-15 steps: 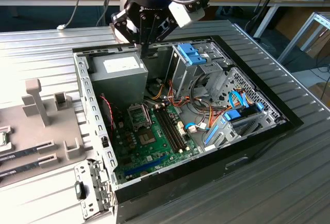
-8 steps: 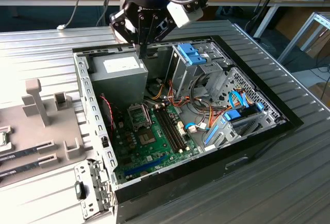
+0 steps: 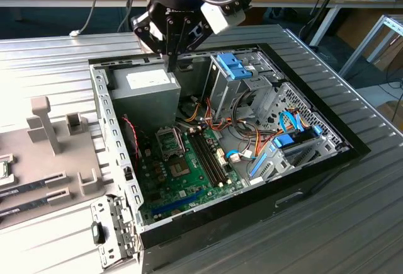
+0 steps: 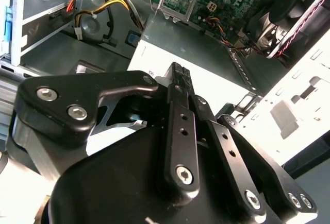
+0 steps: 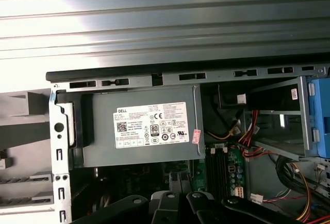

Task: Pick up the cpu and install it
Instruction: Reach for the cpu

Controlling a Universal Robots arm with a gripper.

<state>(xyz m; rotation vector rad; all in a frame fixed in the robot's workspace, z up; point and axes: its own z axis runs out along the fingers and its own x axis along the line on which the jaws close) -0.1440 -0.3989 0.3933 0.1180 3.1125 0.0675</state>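
Cpu (image 3: 178, 168) seems to lie flat on the motherboard (image 3: 157, 189), just beside the raised socket frame (image 3: 169, 138), though I cannot tell for sure; gripper (image 3: 170, 65) hangs over the power supply (image 3: 141, 94), well apart from the cpu; jaws narrow, fingertips (image 4: 179, 74) together, nothing visible between them.

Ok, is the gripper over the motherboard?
No: in the exterior view the gripper hangs over the power supply, not the motherboard.

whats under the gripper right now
The grey power supply, white label up, lies under the gripper inside the open case. The gripper's body covers part of its top in the second wrist view; anything beneath the supply is hidden.
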